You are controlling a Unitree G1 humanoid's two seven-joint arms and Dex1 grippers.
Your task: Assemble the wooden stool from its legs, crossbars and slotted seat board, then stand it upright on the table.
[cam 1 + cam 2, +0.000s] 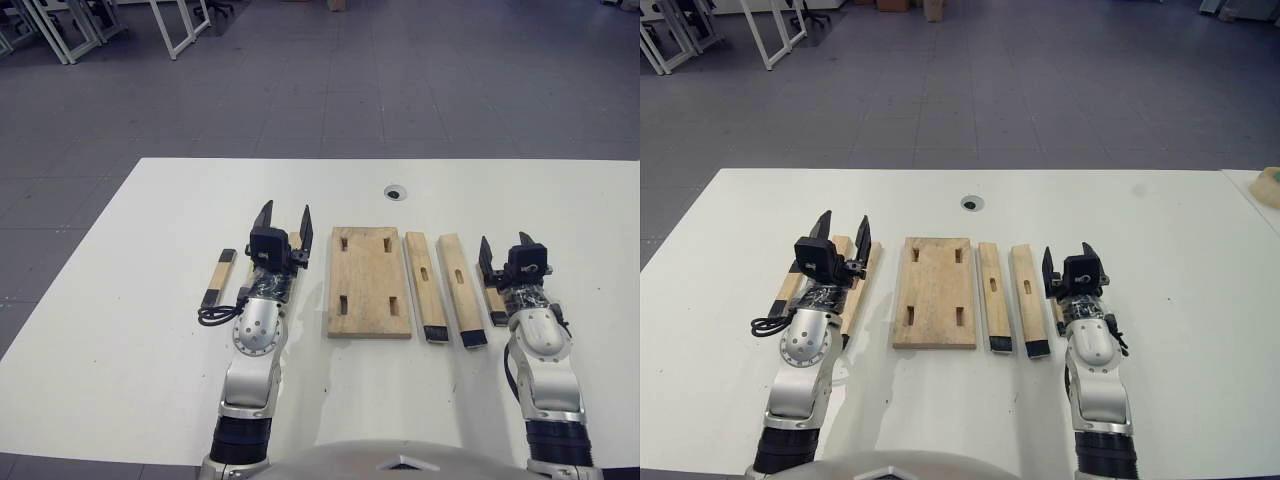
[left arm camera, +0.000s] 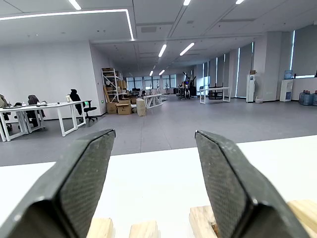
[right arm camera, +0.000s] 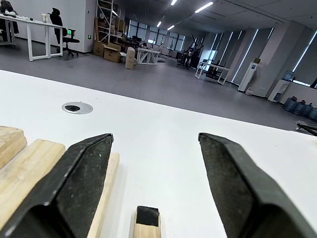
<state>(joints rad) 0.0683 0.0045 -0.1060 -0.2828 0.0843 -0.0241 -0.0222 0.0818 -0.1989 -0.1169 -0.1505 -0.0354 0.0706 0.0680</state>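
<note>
A pale rectangular wooden seat board with four slots [image 1: 369, 281] lies flat mid-way across the white table [image 1: 150, 210]. Two long slotted wooden legs with black ends [image 1: 424, 286] lie just right of it. The left gripper [image 1: 286, 216], fingers apart, hovers over wooden pieces left of the board. The right gripper [image 1: 506, 248], also spread, sits beyond the legs.

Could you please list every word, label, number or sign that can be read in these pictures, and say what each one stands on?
No text can be read in any view.
The slotted seat board, the wooden bars beside it, the table, the left gripper and the right gripper: no print shows on them.
A small green-lit panel in the room behind: too small to read.
</note>
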